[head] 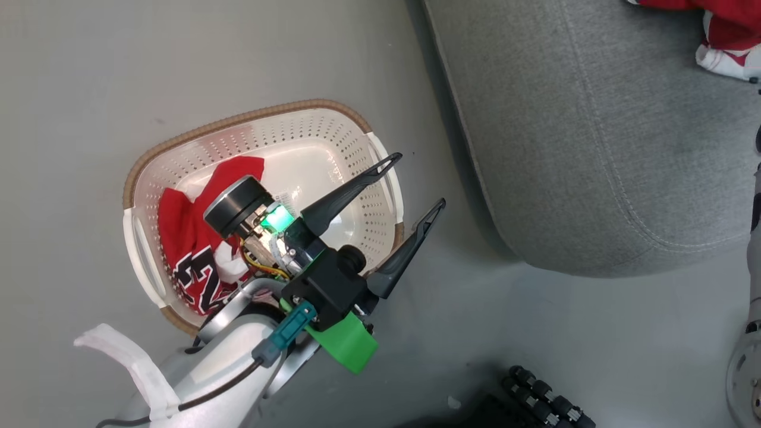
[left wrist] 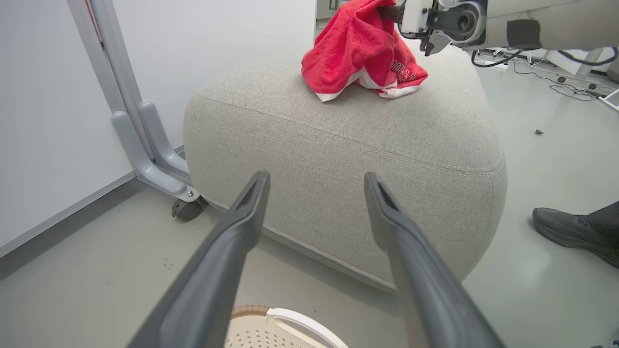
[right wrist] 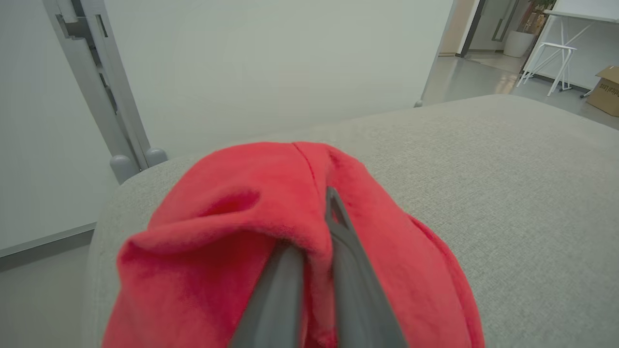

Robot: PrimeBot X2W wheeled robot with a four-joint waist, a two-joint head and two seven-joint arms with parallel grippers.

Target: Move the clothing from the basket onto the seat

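Nearest, the left gripper (head: 420, 179) is held above the basket (head: 238, 122). Its two dark fingers are spread wide with nothing between them and are pointed toward the seat (head: 594, 148). Inside the basket, on the side away from the seat, a crumpled red garment (head: 181, 232) with black-and-white numerals is seen, partly hidden by the left wrist. The basket is set on the grey floor (head: 89, 89) just beside the seat, with a strip of floor left between them. Farther on, a second red piece (left wrist: 353, 53) with white trim is heaped on the seat's top. The right gripper (right wrist: 312, 227) is clamped on a fold at the top of this piece, and fabric is draped over one of its fingers. Beyond the seat, a grey wheeled frame (left wrist: 145, 154) is stood against a pale wall. A dark shoe (left wrist: 566, 227) is seen on the floor to one side.
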